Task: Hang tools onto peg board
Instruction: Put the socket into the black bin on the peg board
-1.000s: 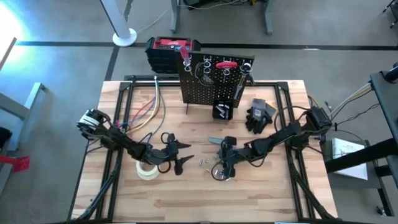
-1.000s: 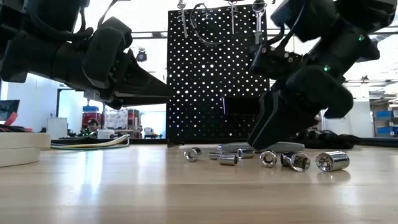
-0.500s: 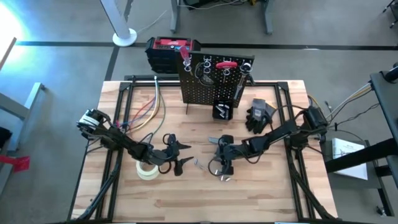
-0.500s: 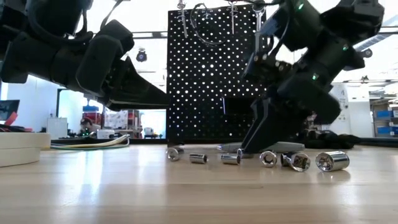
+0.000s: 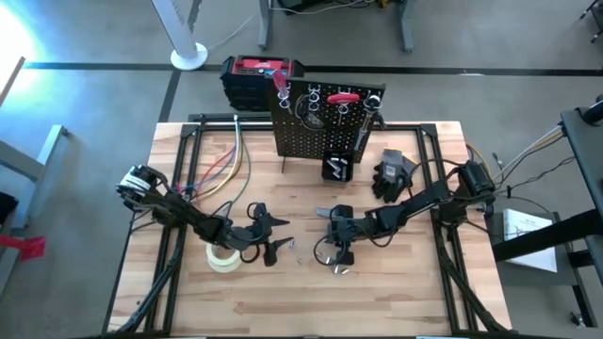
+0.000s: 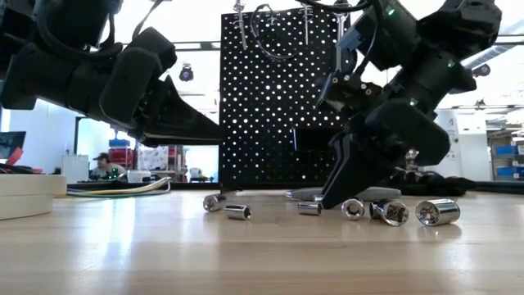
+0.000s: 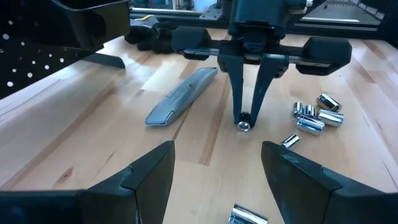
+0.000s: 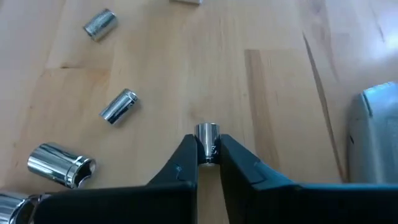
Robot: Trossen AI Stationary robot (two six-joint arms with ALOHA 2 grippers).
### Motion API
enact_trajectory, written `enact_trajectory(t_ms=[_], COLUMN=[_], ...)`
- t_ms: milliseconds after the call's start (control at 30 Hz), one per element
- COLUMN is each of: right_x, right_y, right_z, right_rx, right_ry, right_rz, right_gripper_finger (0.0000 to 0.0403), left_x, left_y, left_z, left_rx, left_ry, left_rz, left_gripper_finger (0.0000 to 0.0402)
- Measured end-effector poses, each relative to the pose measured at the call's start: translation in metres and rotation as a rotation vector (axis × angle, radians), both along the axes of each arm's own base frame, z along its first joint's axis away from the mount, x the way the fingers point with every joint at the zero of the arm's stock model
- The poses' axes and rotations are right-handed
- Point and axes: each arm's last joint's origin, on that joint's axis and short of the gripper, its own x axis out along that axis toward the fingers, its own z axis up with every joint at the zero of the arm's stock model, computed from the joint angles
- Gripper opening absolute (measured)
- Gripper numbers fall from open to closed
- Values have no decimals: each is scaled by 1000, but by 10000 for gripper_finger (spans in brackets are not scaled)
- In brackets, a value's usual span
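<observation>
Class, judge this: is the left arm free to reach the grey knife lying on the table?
Probably yes: the left pincer is open and faces the knife over bare wood; the right pincer, shut on a socket, stands beside it.

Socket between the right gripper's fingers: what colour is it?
Shiny silver, chrome-like. The socket in the right gripper shows best in the right wrist view.

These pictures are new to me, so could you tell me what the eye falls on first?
First, the right gripper, down at the middle of the table, shut on a small silvery socket with more sockets scattered around it. Behind them the black peg board stands upright at the far edge, a few tools already hanging along its top. The left gripper hovers open beside a tape roll.
</observation>
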Motion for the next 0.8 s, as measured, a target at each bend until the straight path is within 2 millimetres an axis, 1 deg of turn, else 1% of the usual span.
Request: enact_trajectory(t_ms=[67,100,200,333,433,533,667,800], right_x=[-2,-2,-3,-12,-19,-25,-29,-28], right_y=[0,0,-5,-17,-29,-43,-62,-77], right_z=[6,13,39,69,97,115,127,125], right_rx=[-23,-40,-147,-320,-351,-341,-312,-296], right_ry=[-7,-17,-104,-199,-298,-351,-395,-388], right_rz=[-27,-34,-120,-286,-383,-452,-546,-621], right_gripper_finger=[23,22,19,19,19,19,26,71], left_x=[0,0,0,-1,-1,-1,0,0], left_y=[0,0,0,0,0,0,0,0], left_z=[0,0,-1,-3,-6,-10,-16,-20], left_rx=[-15,-40,-97,-91,-87,-87,-97,-130], left_ry=[-4,-9,-18,6,17,30,41,46], left_rz=[5,13,31,33,34,37,44,52], left_gripper_finger=[232,232,232,232,232,232,232,232])
